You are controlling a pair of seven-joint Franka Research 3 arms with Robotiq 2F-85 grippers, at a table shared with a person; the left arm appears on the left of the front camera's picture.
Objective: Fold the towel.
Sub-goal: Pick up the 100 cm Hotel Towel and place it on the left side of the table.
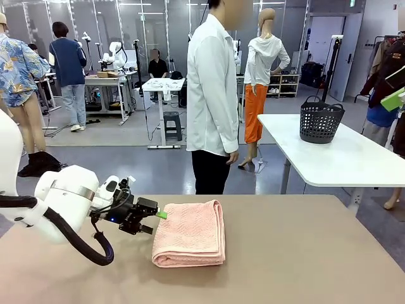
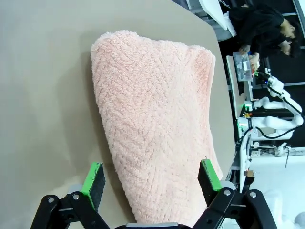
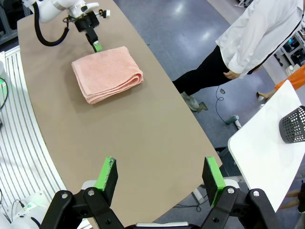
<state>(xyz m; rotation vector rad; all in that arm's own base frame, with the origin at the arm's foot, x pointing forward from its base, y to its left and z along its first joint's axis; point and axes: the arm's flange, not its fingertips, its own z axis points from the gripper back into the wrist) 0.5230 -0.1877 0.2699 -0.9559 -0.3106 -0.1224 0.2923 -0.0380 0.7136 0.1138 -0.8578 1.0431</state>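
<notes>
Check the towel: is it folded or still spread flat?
Folded: the towel lies as a thick stacked pad on the table, with layered edges showing.

Robotics lab: open grey-floored hall, rows of white desks (image 1: pixel 329 158), people standing at workstations (image 1: pixel 107 79) behind.

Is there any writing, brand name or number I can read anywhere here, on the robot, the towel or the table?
None can be read.
The towel: a woven zigzag, no label showing.
The table: plain, no print.
The left gripper: no legible marking.
The green sign high on the far wall: too small to read.
</notes>
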